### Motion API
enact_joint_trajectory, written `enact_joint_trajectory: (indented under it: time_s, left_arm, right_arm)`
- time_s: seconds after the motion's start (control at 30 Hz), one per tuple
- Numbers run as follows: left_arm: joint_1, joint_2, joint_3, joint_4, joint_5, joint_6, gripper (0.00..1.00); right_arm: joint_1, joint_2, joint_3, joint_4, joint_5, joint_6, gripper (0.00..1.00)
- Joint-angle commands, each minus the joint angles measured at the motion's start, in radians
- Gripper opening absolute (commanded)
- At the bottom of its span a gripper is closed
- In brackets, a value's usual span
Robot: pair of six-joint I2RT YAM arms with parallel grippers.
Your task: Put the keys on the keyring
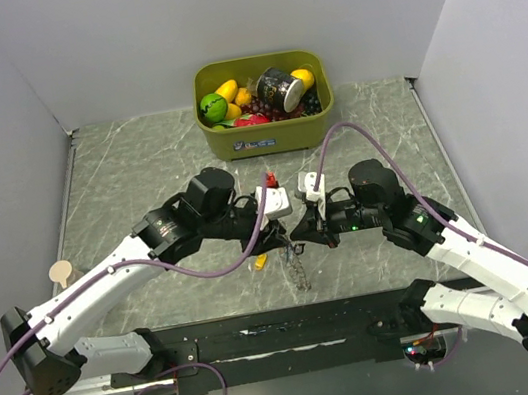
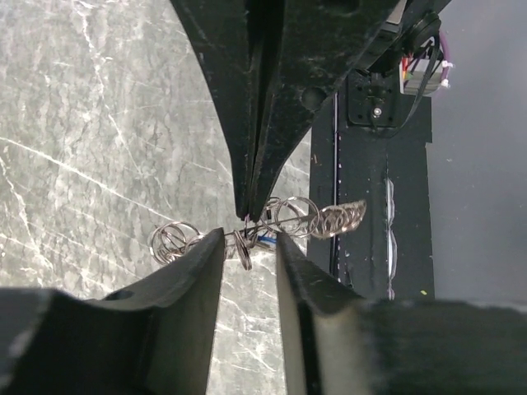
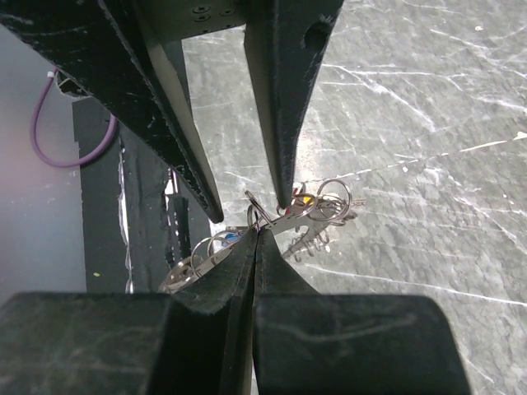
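Note:
The keyring (image 2: 298, 217) is a thin silver wire strung with several small rings, held up off the marble table. My right gripper (image 3: 257, 231) is shut on it near its middle. In the left wrist view the tips of my left gripper (image 2: 249, 239) stand a little apart on either side of one small ring (image 2: 243, 249), with a gap left on each side. A blue tag (image 2: 265, 239) shows behind that ring. Bits of yellow and red show among the rings. From above, both grippers meet at mid-table, the keyring (image 1: 299, 265) dangles below them, and a yellow key (image 1: 260, 260) lies on the table beside it.
A green bin (image 1: 269, 136) of toy fruit stands at the back centre. A small red piece (image 1: 267, 174) lies on the table just in front of it. A round wooden piece (image 1: 60, 273) sits at the left edge. A black strip (image 1: 296, 329) runs along the near edge.

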Motion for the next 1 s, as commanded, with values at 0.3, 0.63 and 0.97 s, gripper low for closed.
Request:
enact_joint_trajectory:
  time_s: [0.3, 0.63, 0.97]
  left_arm:
    - [-0.034, 0.082, 0.092, 0.006, -0.008, 0.026, 0.17]
    - [-0.037, 0.053, 0.071, 0.021, -0.037, 0.029, 0.04]
    - [-0.037, 0.006, 0.054, 0.044, -0.066, 0.027, 0.23]
  right_arm:
    - [-0.003, -0.016, 0.041, 0.045, -0.013, -0.002, 0.0]
    - [-0.003, -0.037, 0.023, 0.057, -0.004, -0.007, 0.0]
    - [-0.003, -0.036, 0.023, 0.059, -0.018, -0.007, 0.0]
